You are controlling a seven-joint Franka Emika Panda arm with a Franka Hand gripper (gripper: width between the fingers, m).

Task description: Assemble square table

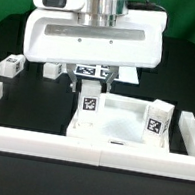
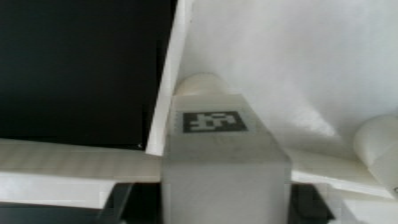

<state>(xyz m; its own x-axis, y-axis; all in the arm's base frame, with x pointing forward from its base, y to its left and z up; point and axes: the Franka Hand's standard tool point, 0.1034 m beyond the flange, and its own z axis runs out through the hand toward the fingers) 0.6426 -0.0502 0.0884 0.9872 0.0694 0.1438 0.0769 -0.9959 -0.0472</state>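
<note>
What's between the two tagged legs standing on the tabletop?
Nothing. Only bare tabletop runs from the leg on the exterior view's left to the leg on the exterior view's right; the exterior view shows it.

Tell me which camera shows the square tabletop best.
The exterior view: the tabletop lies almost whole there, its raised rim and tray shape plain. The wrist view shows only a blank white stretch of it and two straight edges, behind a tagged leg.
</note>
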